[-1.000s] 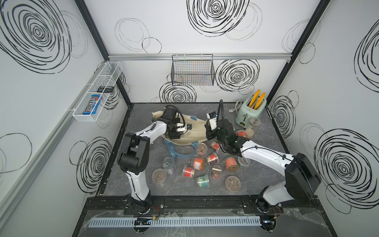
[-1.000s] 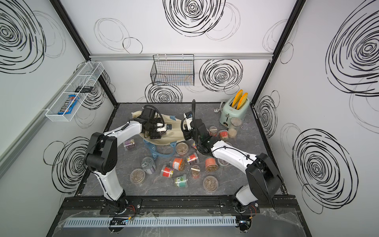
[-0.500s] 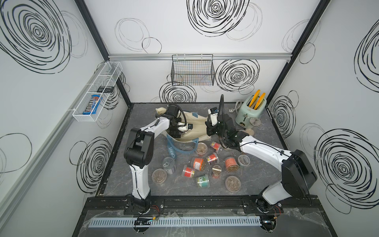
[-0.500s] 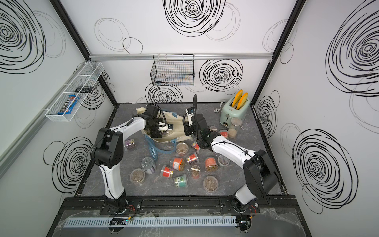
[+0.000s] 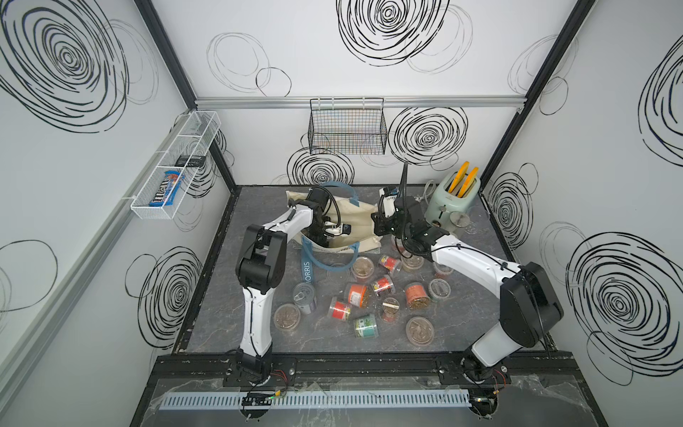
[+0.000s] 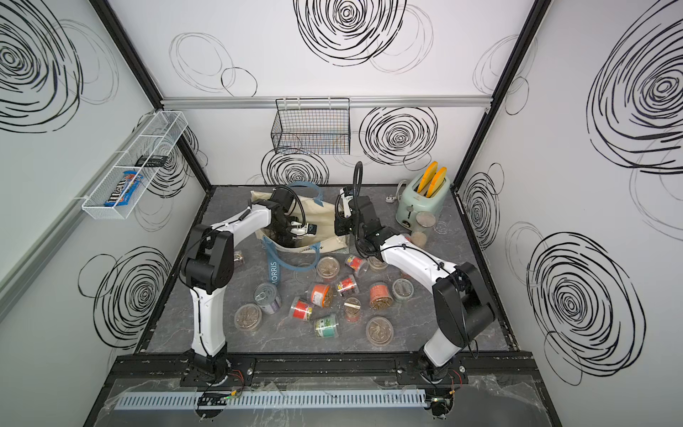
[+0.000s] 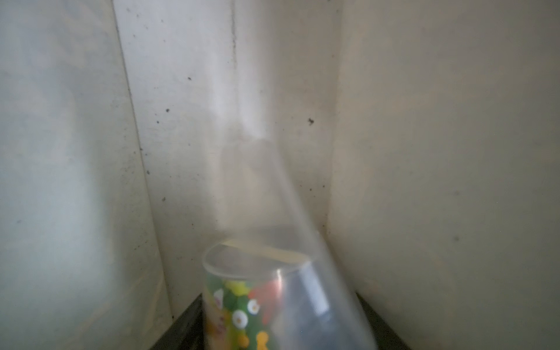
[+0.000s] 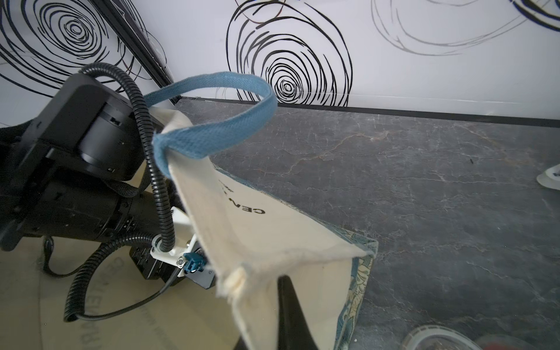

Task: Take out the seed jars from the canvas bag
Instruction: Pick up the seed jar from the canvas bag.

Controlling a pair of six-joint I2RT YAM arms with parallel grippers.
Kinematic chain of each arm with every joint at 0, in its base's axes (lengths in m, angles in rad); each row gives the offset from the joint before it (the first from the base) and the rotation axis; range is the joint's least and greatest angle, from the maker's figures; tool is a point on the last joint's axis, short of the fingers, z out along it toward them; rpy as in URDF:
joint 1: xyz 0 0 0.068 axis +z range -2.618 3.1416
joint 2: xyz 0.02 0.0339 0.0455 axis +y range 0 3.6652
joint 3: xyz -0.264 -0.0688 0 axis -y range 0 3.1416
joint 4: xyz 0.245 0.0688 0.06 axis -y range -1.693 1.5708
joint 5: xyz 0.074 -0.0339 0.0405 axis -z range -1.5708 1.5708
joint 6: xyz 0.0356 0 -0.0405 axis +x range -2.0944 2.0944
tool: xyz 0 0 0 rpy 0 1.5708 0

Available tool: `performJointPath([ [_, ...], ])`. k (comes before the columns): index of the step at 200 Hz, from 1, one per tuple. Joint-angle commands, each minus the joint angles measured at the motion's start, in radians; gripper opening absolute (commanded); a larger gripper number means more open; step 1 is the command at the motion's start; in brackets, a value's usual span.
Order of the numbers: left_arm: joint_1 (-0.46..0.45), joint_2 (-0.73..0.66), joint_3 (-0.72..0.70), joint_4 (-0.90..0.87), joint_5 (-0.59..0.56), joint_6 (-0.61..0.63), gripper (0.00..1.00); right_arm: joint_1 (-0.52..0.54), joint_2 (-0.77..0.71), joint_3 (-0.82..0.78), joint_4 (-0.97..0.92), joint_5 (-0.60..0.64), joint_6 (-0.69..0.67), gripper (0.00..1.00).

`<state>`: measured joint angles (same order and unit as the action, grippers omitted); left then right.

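Your left claw point(image 7: 278, 324) has pushed deeper into the canvas bag point(image 5: 356, 222), and its jaws have started narrowing from wide. A green-labelled seed jar point(image 7: 257, 291) sits between them, low in a fold of the bag, but you cannot tell whether it is gripped yet. Your right claw point(image 8: 280, 288) stays pinched shut on the bag's edge, holding it up. Another jar looks nearly ready to lift out.

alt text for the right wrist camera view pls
The right gripper pinches an edge of the cream canvas bag, holding the fabric up, with a blue handle arching above. Beside it the left arm's black wrist reaches into the bag's mouth; dark marbled tabletop and a white wall with black swirls lie behind.
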<state>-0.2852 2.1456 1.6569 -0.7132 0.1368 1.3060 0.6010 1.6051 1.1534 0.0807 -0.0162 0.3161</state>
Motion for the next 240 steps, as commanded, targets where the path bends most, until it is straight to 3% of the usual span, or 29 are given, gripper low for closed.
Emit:
performJointPath([
  [1,-0.001,0.046,0.021,-0.135,0.017,0.006,0.64,-0.003,-0.013,0.051,0.077,-0.011,0.016,0.10],
  [31,0.003,-0.008,0.021,-0.139,0.055,0.007,0.59,-0.007,-0.014,0.055,0.070,-0.008,0.014,0.10],
  [97,0.009,-0.210,0.064,-0.159,0.202,-0.024,0.59,-0.035,0.013,0.064,0.016,-0.001,0.051,0.10],
  [191,0.014,-0.396,0.119,-0.226,0.250,-0.055,0.60,-0.077,0.102,0.117,-0.046,-0.079,0.125,0.10],
  [240,0.125,-0.528,0.101,-0.309,0.257,-0.042,0.61,-0.098,0.121,0.134,-0.067,-0.114,0.146,0.11],
])
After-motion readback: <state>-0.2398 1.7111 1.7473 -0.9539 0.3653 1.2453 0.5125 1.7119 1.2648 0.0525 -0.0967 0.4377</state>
